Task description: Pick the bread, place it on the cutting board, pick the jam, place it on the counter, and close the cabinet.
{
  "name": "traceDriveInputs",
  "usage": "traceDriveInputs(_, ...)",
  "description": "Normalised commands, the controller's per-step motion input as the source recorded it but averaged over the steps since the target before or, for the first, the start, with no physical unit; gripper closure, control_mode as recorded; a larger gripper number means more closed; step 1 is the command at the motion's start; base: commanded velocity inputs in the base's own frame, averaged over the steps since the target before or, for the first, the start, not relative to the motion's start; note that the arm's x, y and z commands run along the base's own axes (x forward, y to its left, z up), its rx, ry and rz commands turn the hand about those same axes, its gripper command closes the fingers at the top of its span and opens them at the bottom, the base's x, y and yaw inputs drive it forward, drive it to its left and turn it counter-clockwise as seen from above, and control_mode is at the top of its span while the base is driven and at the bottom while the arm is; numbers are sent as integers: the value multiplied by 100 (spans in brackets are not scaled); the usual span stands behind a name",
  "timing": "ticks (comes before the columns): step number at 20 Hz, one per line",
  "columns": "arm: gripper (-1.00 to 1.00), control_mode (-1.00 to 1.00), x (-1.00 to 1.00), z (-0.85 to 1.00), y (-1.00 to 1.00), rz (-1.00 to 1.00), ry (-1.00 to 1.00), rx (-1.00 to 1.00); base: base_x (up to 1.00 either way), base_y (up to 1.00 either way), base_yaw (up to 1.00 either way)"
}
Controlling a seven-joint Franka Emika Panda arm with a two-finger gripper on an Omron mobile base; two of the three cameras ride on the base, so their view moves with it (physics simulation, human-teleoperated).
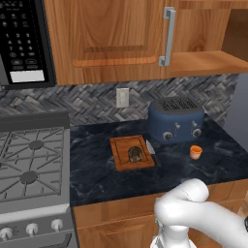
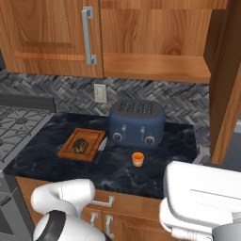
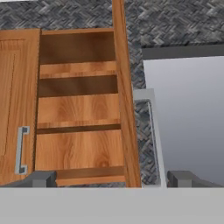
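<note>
The bread [image 1: 135,154] sits on the board [image 1: 121,145] near the centre in the left base view, and the jam [image 1: 195,152] stands on the bench [image 1: 97,174] right of centre, in front of the toaster [image 1: 175,119]. Judging from that, only the cabinet [image 3: 78,105] is left to close. Its right door [image 3: 124,96] stands open, seen edge-on down the middle of the hand view, with the bare shelves to its left. In the right base view the same door runs down the right edge of the frame.

The jaws [image 3: 111,179] are spread wide with nothing between them, their tips at the bottom of the hand view on either side of the door's lower edge.

The risks lie in the push. Meeting the door on its thin edge, a tip could slip past it and jam inside the cabinet. A push close to the hinge would move the door little and strain the arm. A sweep begun too low might clip the toaster or knock the jam over.
</note>
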Motion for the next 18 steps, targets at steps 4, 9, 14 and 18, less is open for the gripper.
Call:
traceDriveInputs(4,-100,-100,0,-14,-13,0,0,-2,0,0,0)
traceDriveInputs(9,-100,-100,1,-12,-12,0,0,-2,0,0,0)
traceDriveInputs(14,-100,-100,11,-3,-17,0,0,0,0,0,0)
traceDriveInputs(18,-100,-100,22,-1,-15,0,0,0,0,0,0)
